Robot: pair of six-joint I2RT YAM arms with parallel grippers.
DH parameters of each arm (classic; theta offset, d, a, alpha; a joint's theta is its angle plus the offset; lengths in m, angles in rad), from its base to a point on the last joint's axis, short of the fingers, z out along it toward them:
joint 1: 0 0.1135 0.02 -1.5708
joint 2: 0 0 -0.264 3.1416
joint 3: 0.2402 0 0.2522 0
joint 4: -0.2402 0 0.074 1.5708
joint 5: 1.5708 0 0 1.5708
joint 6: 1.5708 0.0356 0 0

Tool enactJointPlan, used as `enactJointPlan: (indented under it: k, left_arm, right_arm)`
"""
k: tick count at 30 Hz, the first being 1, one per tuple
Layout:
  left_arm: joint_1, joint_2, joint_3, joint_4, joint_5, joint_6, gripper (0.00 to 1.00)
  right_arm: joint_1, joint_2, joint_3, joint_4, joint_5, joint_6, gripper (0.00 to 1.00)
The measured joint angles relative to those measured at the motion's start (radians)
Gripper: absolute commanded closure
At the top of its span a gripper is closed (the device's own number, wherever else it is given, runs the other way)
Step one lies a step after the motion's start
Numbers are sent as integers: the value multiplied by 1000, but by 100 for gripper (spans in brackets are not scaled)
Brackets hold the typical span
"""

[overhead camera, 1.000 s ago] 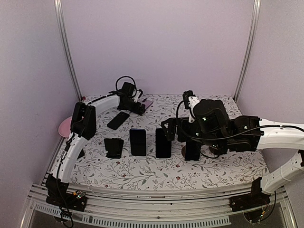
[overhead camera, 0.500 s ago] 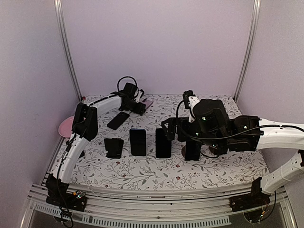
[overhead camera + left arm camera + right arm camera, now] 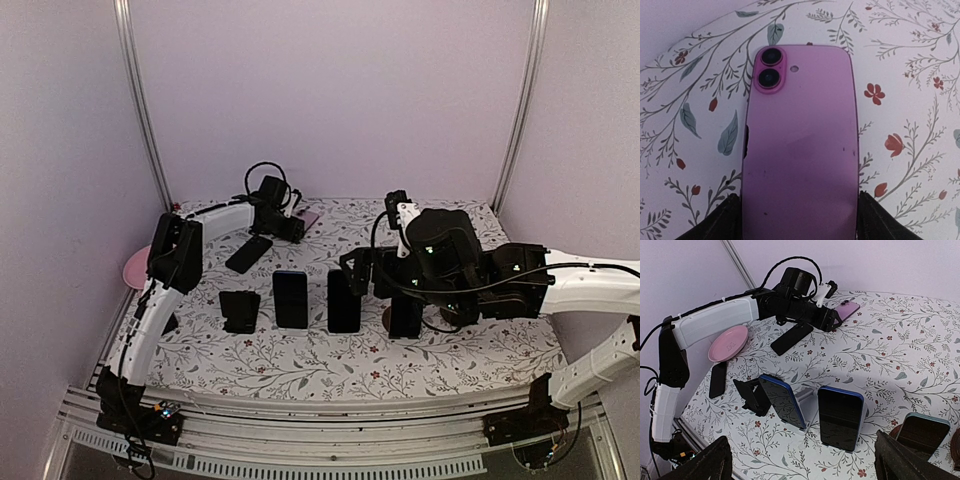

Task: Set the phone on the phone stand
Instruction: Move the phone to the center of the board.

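Note:
A pink phone (image 3: 800,145) lies back-up on the floral cloth at the far back (image 3: 307,217); it also shows in the right wrist view (image 3: 846,310). My left gripper (image 3: 800,222) straddles its near end, a black finger (image 3: 722,220) pressed against each long edge. An empty black phone stand (image 3: 239,310) sits front left, also in the right wrist view (image 3: 752,396). My right gripper (image 3: 805,465) is open and empty, hovering above the row of stands (image 3: 362,270).
Three stands hold dark phones (image 3: 291,298) (image 3: 343,300) (image 3: 405,315). A black phone (image 3: 249,253) lies flat behind the empty stand. A pink plate (image 3: 135,268) sits at the left edge, with another black phone (image 3: 717,380) near it.
The left arm has shifted slightly at the back, its gripper settling onto the pink phone. The right arm has not moved.

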Motion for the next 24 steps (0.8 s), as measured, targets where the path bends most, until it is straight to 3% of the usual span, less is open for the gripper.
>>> enactJointPlan:
  k: [15, 24]
  left_arm:
    - [11, -304, -529, 150, -35, -51, 39]
    - [59, -428, -741, 217, -33, -59, 42]
  right_arm:
    - [0, -21, -37, 32, -17, 0, 1]
    - [0, -22, -43, 71, -52, 0, 1]
